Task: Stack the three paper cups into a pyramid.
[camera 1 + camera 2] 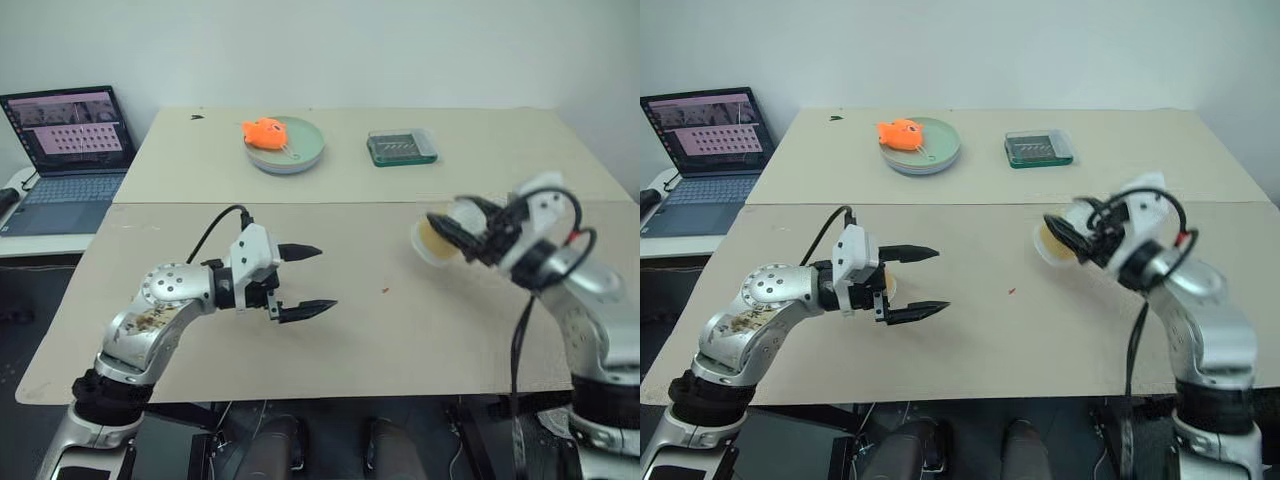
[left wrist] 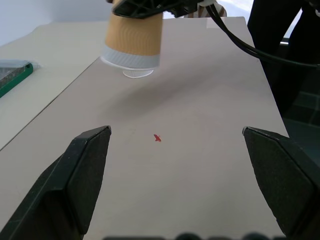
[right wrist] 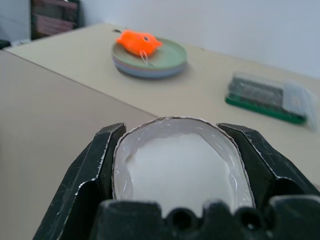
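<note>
- One paper cup (image 3: 181, 172) sits pinched in the right gripper (image 1: 455, 235), lifted off the table (image 1: 400, 330) near its right side, probably for carrying to the stacking spot
- Left gripper (image 1: 305, 282) hangs spread and empty, likely waiting
- Right wrist view shows the cup's white base; left wrist view shows its tan wall

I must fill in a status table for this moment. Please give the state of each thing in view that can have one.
Tan-orange paper cup: lifted off the table, upside down.
Right gripper: shut on the tan-orange paper cup.
Left gripper: open, holding nothing, above the table.
Laptop: lid open, screen lit.
Green round plate: upright on the table, an orange toy fish lying on it.
Clear-lidded green box: lid closed.
</note>
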Tool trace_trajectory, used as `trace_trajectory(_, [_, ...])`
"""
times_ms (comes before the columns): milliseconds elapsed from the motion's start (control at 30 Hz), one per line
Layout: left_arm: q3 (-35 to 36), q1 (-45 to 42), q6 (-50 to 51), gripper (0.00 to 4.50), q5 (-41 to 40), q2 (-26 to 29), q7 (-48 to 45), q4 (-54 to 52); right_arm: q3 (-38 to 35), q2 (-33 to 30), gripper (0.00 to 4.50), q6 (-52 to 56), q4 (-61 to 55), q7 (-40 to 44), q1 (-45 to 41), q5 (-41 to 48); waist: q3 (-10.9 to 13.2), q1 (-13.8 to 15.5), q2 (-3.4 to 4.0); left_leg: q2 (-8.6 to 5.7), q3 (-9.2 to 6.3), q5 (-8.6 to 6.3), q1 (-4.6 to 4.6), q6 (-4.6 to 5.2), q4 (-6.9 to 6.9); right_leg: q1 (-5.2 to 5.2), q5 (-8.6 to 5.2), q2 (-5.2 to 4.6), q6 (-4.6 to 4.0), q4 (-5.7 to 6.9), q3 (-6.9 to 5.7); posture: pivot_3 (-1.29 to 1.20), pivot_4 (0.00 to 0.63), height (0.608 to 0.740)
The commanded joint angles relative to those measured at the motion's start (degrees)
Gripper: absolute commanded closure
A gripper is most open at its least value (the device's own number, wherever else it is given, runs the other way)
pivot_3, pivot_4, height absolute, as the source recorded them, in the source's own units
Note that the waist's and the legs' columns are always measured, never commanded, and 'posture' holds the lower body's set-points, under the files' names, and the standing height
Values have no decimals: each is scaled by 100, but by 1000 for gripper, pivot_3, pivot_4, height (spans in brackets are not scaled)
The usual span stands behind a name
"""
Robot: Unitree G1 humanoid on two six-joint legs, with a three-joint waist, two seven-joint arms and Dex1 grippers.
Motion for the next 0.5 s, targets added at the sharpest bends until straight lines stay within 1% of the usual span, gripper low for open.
trace_trajectory(33, [65,-64,-108,0,16,-2,10,-117,844,194,1831,-89,715,247,-614,-444,0,-3,0,-1,0,0,0,0,0,0,0,0,0,2,-1,0,150,740])
trace_trajectory(67, [67,-61,-105,0,18,-2,15,-132,1143,219,1831,-194,984,410,-783,-630,0,12,0,-1,0,0,-1,1,-1,-3,0,1,-1,1,0,0,150,740])
trace_trajectory(133, [70,-57,-99,0,23,-6,28,-143,1513,296,1831,-369,1496,687,-1056,-851,1,17,-1,-5,-1,2,-3,3,0,-5,1,0,-1,3,-3,0,150,740])
trace_trajectory(267, [88,-30,-74,0,36,5,91,-203,1932,362,1831,-647,2296,1134,-1362,-1186,1,19,-1,-13,-1,1,-6,6,2,-4,2,-1,-1,1,-4,0,150,740])
trace_trajectory(367, [98,48,-52,0,30,22,134,-306,2002,406,1831,-755,2450,1404,-1429,-1243,1,3,-1,-12,-1,2,-6,4,2,-5,3,0,-1,3,-2,0,150,740])
trace_trajectory(500, [171,142,-7,0,21,70,219,-400,2002,463,1831,-678,2315,1689,-1490,-1218,1,-5,-1,-6,-1,5,-5,-5,1,-10,4,7,-4,8,-2,0,150,740])
